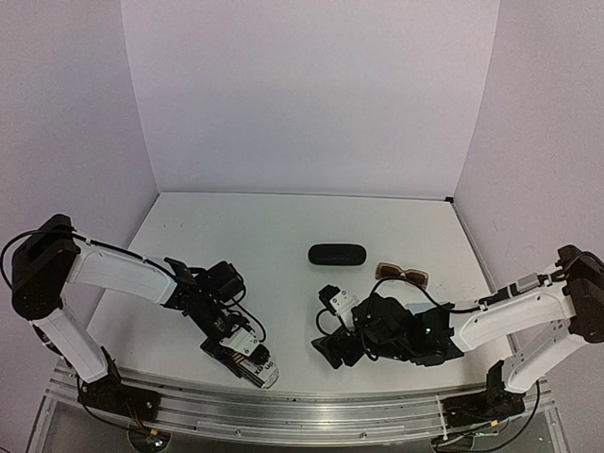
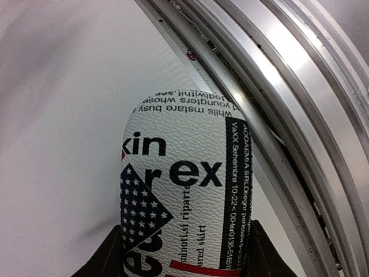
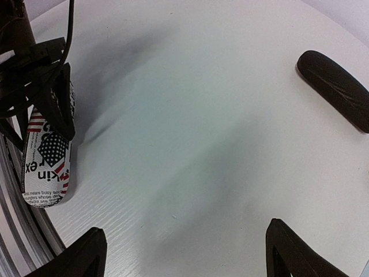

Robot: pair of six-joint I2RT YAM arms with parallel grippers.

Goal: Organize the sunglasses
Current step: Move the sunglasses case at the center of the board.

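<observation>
The brown-framed sunglasses (image 1: 402, 274) lie folded on the table at the right, behind my right arm. The white-framed pair is not in view. My left gripper (image 1: 236, 351) is shut on a printed black-and-white case (image 1: 257, 365) at the table's near edge. In the left wrist view the case (image 2: 184, 190) sits between the two fingers of that gripper (image 2: 183, 259). My right gripper (image 1: 332, 349) is open and empty above bare table, to the right of the case. The right wrist view shows that gripper's (image 3: 187, 254) fingertips (image 3: 86, 257) wide apart, and the case (image 3: 46, 167) at the left.
A black oval case (image 1: 337, 255) lies closed mid-table, also seen in the right wrist view (image 3: 337, 89). An aluminium rail (image 2: 288, 115) runs along the table's near edge, close beside the printed case. White walls enclose the table.
</observation>
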